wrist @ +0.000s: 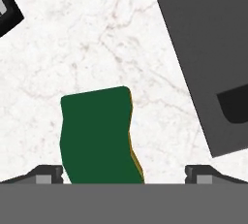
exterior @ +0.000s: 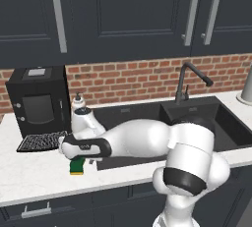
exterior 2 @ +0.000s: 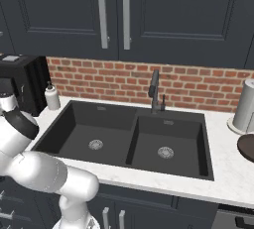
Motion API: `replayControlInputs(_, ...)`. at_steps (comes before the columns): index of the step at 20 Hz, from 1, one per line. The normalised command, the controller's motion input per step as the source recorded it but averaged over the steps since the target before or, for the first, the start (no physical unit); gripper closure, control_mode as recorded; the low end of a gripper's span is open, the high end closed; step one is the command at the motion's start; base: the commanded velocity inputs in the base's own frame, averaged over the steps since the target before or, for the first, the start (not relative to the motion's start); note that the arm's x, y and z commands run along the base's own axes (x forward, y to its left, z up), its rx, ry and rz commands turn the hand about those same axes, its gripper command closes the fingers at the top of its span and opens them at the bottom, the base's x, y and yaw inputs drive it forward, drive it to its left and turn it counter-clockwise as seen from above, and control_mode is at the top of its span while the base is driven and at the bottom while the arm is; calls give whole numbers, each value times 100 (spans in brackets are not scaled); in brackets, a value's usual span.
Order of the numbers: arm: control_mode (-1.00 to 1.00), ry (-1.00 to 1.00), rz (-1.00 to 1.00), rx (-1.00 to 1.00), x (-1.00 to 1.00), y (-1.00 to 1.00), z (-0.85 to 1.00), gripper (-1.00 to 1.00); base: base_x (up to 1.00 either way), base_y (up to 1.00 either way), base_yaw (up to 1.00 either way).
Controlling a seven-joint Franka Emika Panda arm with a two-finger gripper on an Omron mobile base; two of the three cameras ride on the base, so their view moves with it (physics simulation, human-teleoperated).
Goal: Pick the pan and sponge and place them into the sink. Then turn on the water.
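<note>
With its jaws spread wide and empty, the gripper [wrist: 124, 173] hangs over the small rectangular green-topped, yellow-bottomed sponge [wrist: 99, 138], which lies on the white marble counter [wrist: 87, 39] at lower centre of the hand view. This looks like the sponge pickup: next it should lower, close on the block, then carry it to the matte black double-basin sink [exterior 2: 134, 146]. The dark-brown round frying pan [exterior 2: 246, 147] sits at the right edge of the right base view.

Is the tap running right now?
Off. No blue stream falls from the faucet, and both basins of the sink look dry.
</note>
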Motion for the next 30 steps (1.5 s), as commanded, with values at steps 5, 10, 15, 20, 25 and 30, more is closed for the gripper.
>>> replayControlInputs(5,-100,0,0,0,15,14,-21,-100,0,0,0)
replayControlInputs(10,-100,0,0,0,3,16,-28,-100,0,0,0)
replayControlInputs(15,-100,0,0,0,0,15,-20,-100,0,0,0)
replayControlInputs(20,-100,0,0,0,0,5,-12,-100,0,0,0)
replayControlInputs(25,-100,0,0,0,0,0,-4,-100,0,0,0)
replayControlInputs(30,-100,0,0,0,0,0,0,-100,0,0,0)
